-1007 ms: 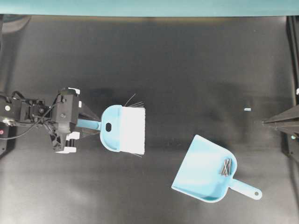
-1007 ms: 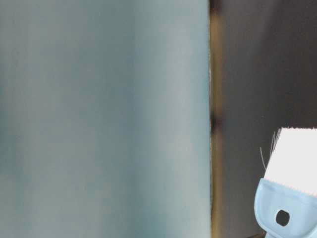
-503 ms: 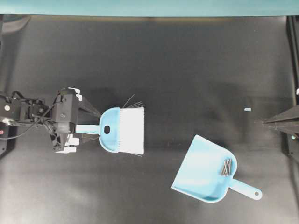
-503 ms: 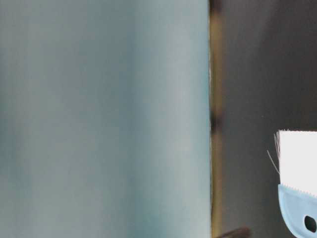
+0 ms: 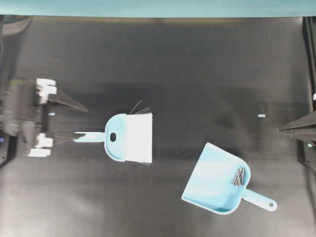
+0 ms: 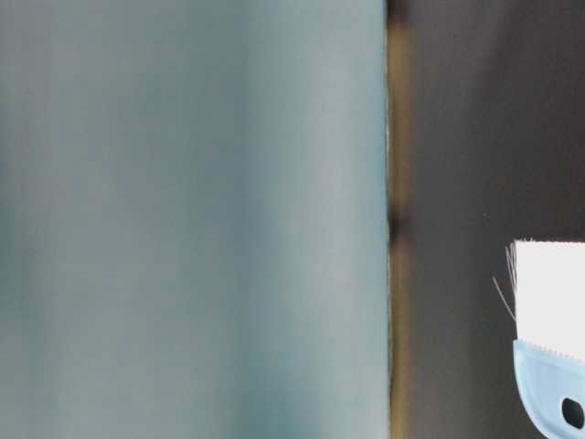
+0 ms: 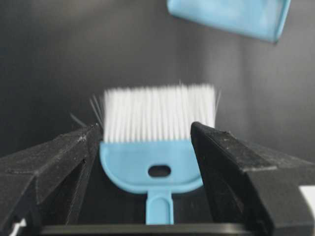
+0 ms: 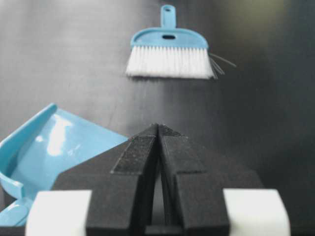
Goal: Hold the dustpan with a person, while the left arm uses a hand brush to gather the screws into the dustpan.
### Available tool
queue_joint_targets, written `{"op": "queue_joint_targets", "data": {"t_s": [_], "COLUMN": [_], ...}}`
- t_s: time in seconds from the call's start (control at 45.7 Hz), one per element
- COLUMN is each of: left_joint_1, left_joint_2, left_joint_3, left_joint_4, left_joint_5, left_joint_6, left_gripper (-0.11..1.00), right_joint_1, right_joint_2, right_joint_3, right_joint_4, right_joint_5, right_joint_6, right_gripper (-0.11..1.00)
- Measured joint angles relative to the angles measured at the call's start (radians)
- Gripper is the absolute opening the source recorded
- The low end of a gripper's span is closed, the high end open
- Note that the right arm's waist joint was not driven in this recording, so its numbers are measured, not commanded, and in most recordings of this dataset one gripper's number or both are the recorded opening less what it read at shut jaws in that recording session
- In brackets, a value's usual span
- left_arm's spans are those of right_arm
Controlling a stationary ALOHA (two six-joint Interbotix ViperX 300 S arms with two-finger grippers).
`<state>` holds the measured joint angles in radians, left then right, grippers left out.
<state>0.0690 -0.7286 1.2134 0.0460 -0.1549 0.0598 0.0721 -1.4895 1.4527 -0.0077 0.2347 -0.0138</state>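
The light blue hand brush (image 5: 128,138) lies flat on the black table, white bristles pointing right. My left gripper (image 5: 81,122) on the left arm (image 5: 19,116) stands open at the table's left. Only the end of the brush handle reaches between its spread fingers. In the left wrist view the hand brush (image 7: 160,147) lies between the wide-apart jaws of the left gripper (image 7: 146,127), ungripped. The dustpan (image 5: 215,180) rests lower right with the screws (image 5: 239,176) near its handle. My right gripper (image 5: 280,129) is shut and empty at the right edge. The person is out of view.
A small pale chip (image 5: 261,116) lies on the table left of the right gripper. A teal wall (image 6: 192,219) fills most of the table-level view, with the brush (image 6: 553,320) at its right edge. In the right wrist view the dustpan (image 8: 54,142) lies near left and the brush (image 8: 170,51) far ahead.
My left gripper opened, let go of the brush handle and drew back to the left. The brush shifted slightly left and now lies still. Dustpan and right gripper have not moved.
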Motion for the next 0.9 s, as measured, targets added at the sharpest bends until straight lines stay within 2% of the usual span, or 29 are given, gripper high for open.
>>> {"op": "queue_joint_targets", "data": {"t_s": [0.175,0.372,0.897], "left_joint_1": [0.0,-0.002,-0.008], "left_joint_2": [-0.118,-0.178,-0.206], "left_joint_3": [0.012,0.012,0.012], "left_joint_4": [-0.002,-0.002,0.0], "left_joint_5": [0.023,0.097,0.117], "left_joint_6": [0.0,0.0,0.0], "left_gripper": [0.73,0.73,0.73], "right_joint_1": [0.0,0.0,0.0], "right_joint_2": [0.0,0.0,0.0], "right_joint_3": [0.0,0.002,0.002], "right_joint_4": [0.0,0.002,0.0], "right_joint_5": [0.002,0.002,0.0], "right_joint_6": [0.0,0.0,0.002], "right_gripper": [0.0,0.0,0.0]}}
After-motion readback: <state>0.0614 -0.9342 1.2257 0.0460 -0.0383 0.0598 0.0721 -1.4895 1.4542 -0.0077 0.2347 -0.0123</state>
